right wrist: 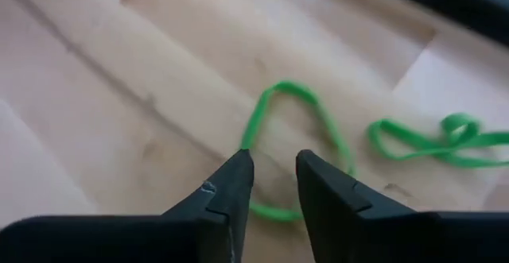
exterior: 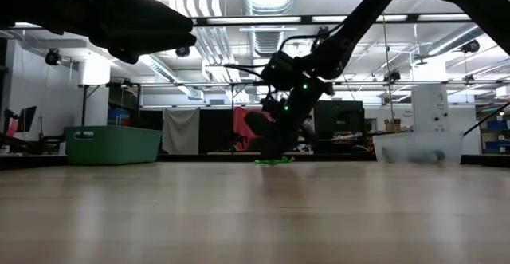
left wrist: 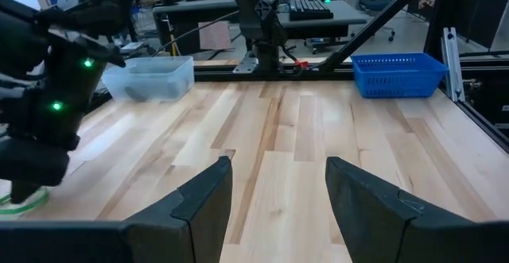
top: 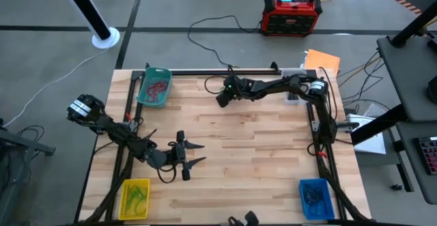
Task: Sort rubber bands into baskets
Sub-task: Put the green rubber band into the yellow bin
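Observation:
My right gripper [top: 222, 101] reaches to the far middle of the table, fingers pointing down at a green rubber band [right wrist: 298, 104] that lies flat on the wood. Its fingers [right wrist: 274, 168] are a narrow gap apart, standing over the loop. A second green band [right wrist: 429, 144] lies beside the first. In the low view the gripper [exterior: 275, 146] is down at the table over the green bands [exterior: 275, 161]. My left gripper [top: 196, 154] is open and empty, raised over the near-left of the table; it also shows in its own view [left wrist: 278, 187]. My right gripper's fingers come at the green band from above. One fingertip [right wrist: 242, 164] stands at the loop's edge [right wrist: 248, 136], and the loop's other end [right wrist: 270, 211] shows between the fingers. I cannot tell whether they touch the band.
The teal basket [top: 155, 87] with red bands stands at the far left. The yellow basket [top: 134, 197] is at the near left and the blue basket [top: 315, 197] at the near right. The clear basket [left wrist: 151, 76] is at the far right. A red-and-black box [top: 291, 14] sits on the floor beyond the table.

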Controlling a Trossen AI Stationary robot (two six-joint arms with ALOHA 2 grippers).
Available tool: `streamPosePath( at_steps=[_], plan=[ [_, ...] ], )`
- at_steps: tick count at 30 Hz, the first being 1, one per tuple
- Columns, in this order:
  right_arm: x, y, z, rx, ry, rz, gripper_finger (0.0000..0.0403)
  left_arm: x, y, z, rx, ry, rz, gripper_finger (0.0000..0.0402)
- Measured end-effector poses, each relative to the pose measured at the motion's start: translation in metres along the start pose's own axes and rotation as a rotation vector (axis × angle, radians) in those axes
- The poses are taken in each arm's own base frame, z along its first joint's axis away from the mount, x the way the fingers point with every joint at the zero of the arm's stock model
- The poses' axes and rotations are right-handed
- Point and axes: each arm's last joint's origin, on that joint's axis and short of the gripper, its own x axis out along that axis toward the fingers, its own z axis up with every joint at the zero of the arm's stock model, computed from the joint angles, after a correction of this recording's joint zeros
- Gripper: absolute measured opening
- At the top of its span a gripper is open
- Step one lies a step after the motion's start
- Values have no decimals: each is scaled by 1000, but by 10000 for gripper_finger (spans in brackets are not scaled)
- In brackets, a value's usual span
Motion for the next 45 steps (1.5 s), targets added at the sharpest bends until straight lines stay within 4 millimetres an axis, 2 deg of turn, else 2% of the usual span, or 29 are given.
streamPosePath(
  at_steps=[8, 14, 22, 27, 34, 40, 45],
  plan=[
    [0, 13, -15, -43, 47, 17, 55, 0, 0, 0, -5, 3, 1, 187],
    [-6, 31, -27, -92, 111, 76, 30, 0, 0, 0, -13, 3, 2, 187],
    [-22, 78, -55, -190, 212, 276, 16, 0, 0, 0, -13, 3, 2, 188],
    [-42, 101, -68, -266, 198, 244, 11, 0, 0, 0, -13, 3, 2, 188],
    [-65, 108, -72, -304, 156, 196, 11, 0, 0, -1, -31, 6, 2, 188],
    [-68, 113, -86, -304, 36, 199, 11, 0, 1, -3, -38, 24, 3, 188],
    [-63, 106, -98, -308, -1, 211, 11, 0, 1, -3, -51, 24, 3, 188]
  ],
)
